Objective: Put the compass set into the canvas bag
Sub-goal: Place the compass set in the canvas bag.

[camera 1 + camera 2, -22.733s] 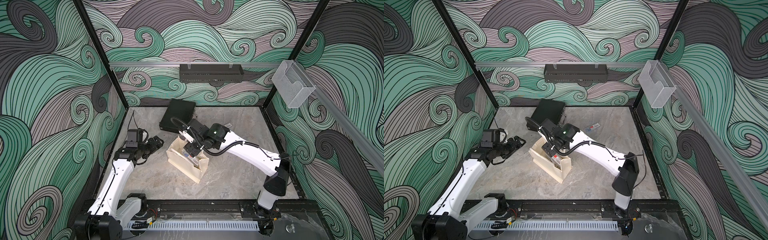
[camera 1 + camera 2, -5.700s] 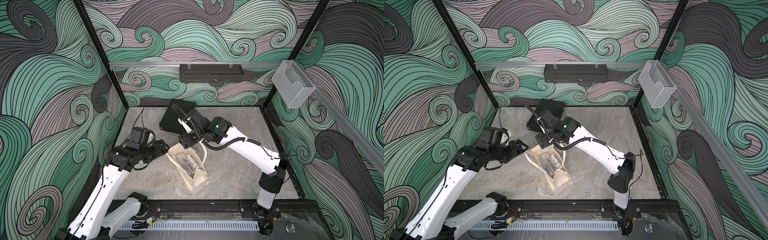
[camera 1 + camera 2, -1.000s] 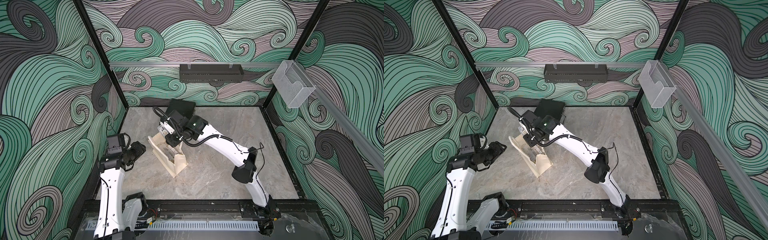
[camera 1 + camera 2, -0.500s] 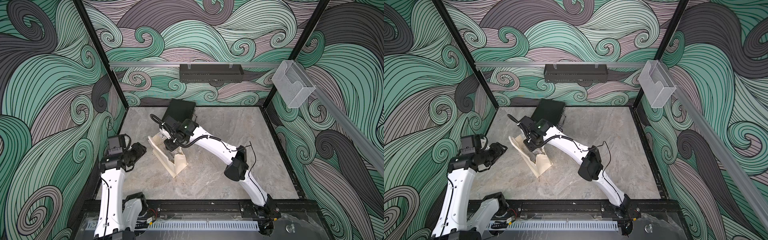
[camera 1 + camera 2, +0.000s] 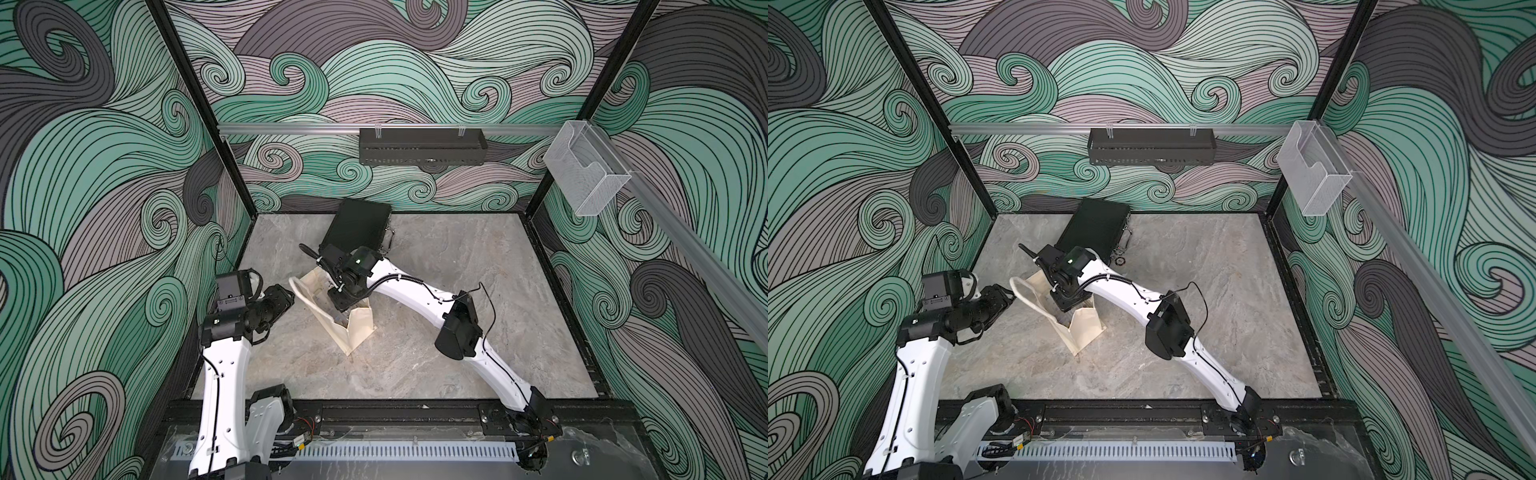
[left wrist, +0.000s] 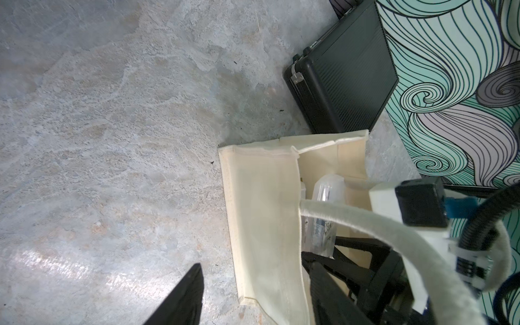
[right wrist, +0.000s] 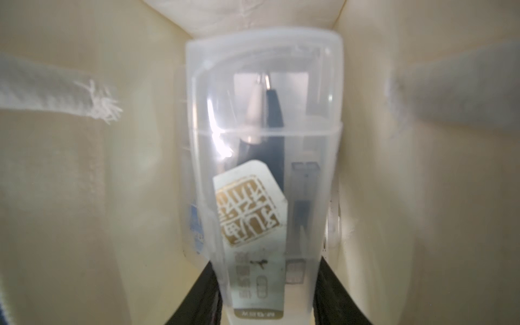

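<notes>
Your right gripper (image 5: 340, 305) points down, jaws clamped on the compass set (image 7: 264, 174); beside it, your left gripper (image 5: 284, 297) hovers, jaws apart

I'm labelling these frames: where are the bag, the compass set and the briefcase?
bag (image 5: 360, 328), in a top view, on its end gusset panel.
compass set (image 7: 264, 157), right wrist view, on the middle of its clear case.
briefcase (image 5: 359, 226), in a top view, on the middle of its lid.

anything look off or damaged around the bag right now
The canvas bag stands askew, its near gusset creased inward and one handle loop flopped outward. In the right wrist view a strap end inside the bag is frayed into loose threads. The compass set, gripped by the right gripper inside the bag, looks intact.
</notes>
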`<move>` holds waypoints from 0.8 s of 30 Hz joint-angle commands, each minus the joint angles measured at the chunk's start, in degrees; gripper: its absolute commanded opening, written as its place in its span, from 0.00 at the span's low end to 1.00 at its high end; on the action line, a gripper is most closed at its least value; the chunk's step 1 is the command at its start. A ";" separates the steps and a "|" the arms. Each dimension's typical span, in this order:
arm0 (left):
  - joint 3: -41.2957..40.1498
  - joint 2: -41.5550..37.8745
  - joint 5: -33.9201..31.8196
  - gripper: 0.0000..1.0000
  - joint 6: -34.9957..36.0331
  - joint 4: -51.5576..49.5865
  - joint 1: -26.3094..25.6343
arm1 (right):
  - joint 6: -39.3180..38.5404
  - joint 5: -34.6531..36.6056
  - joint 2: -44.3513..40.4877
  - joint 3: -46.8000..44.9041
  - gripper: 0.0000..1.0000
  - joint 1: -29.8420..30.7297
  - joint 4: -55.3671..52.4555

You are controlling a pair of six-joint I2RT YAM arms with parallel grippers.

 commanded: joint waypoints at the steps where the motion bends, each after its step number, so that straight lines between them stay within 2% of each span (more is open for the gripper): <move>1: -0.21 -0.58 1.35 0.62 -0.46 0.98 0.49 | 0.98 1.21 0.61 1.66 0.50 -0.49 -1.95; 6: 0.31 -0.54 0.81 0.62 -0.12 0.60 0.49 | 0.04 1.52 -1.90 2.41 0.62 -0.13 -1.87; 10: 0.89 -0.87 0.10 0.62 0.38 -0.04 0.51 | -0.99 1.61 -4.79 2.95 0.68 0.12 -1.22; 19: 2.11 -1.27 -0.47 0.62 0.32 -0.71 0.51 | -7.02 0.57 -13.39 2.29 0.72 1.50 3.35; 24: 3.62 -1.25 -2.77 0.62 2.21 -0.72 0.50 | -12.21 6.39 -18.93 1.91 0.73 1.21 5.78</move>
